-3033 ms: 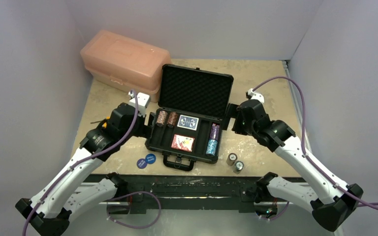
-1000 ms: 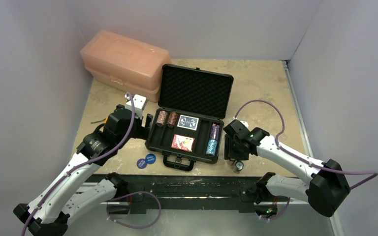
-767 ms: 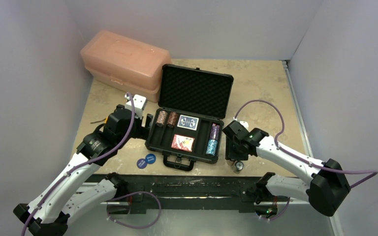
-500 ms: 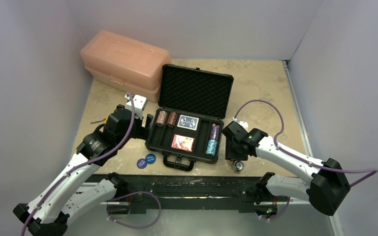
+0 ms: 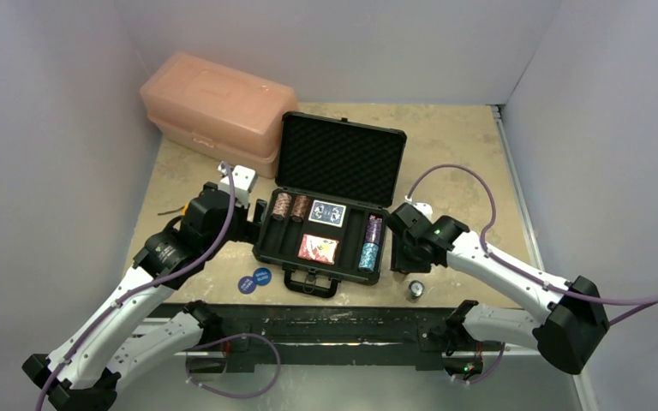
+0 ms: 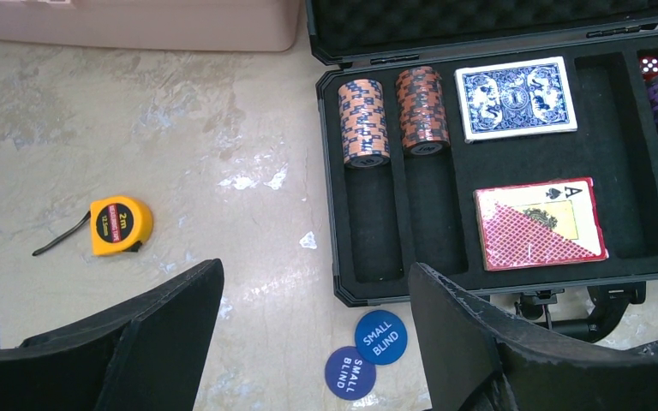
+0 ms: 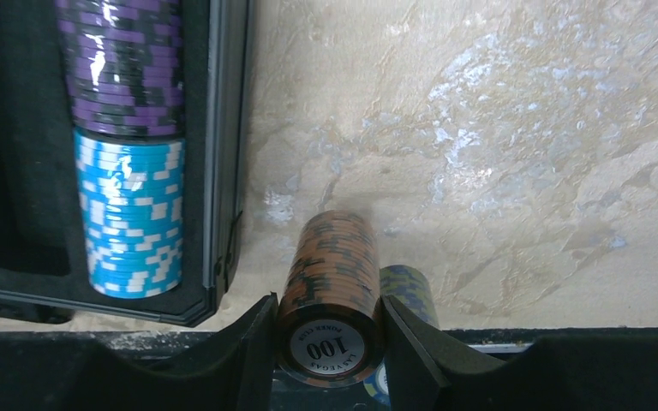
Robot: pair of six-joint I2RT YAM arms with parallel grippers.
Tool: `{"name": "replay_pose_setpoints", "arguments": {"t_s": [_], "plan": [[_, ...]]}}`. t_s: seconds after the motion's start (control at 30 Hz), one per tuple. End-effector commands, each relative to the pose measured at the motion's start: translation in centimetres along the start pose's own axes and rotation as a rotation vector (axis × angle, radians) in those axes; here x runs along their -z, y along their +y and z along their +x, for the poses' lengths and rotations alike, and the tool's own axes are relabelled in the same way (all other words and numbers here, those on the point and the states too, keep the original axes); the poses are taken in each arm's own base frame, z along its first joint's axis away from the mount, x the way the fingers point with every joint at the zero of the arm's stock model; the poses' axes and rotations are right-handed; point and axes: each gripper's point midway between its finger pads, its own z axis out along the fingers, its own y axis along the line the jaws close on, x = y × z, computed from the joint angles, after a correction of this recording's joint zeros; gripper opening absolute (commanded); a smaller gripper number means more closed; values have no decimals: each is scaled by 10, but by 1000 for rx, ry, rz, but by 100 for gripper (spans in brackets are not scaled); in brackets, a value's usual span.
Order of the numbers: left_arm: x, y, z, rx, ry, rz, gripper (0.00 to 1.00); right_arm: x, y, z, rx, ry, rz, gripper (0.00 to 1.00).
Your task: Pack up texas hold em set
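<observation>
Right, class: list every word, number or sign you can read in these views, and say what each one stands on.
"SMALL BLIND": upper blue disc and lower blue disc.
"2m": yellow tape measure; its smaller print is unreadable.
"100": end of the brown chip stack in the right gripper; ring lettering reads "LAS VEGAS POKER CLUB".
"A" with a spade: red card deck.

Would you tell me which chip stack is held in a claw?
The brown stack marked 100, clamped in the right claw; the rest sit in the case or on the table.
</observation>
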Motion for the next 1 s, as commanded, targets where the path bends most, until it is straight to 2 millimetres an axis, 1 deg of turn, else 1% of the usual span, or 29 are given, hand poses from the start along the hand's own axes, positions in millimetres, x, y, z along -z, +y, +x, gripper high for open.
{"name": "replay_pose_setpoints", "arguments": {"t_s": [0.0, 0.2, 0.33, 0.43, 0.57, 0.77, 0.87, 0.97], "plan": [[2, -1, -4, -16, -28, 9, 79, 26, 11, -30, -37, -99, -34, 0], [4, -5, -6, -22, -44, 36, 78, 48, 21, -46, -38, -138, -76, 0], [8, -13, -9, -28, -68, 88, 78, 65, 33, -59, -35, -170, -136, 0], [11, -19, -10, -34, -89, 134, 78, 74, 41, -66, -31, -189, -176, 0], [15, -28, -13, -42, -113, 188, 78, 83, 53, -71, -18, -198, -235, 0], [24, -44, -17, -60, -153, 297, 76, 96, 78, -77, 5, -214, -371, 0], [31, -53, -20, -67, -185, 357, 76, 104, 90, -79, 25, -216, -437, 0], [42, -64, -22, -85, -233, 444, 76, 112, 104, -81, 59, -216, -506, 0]]}}
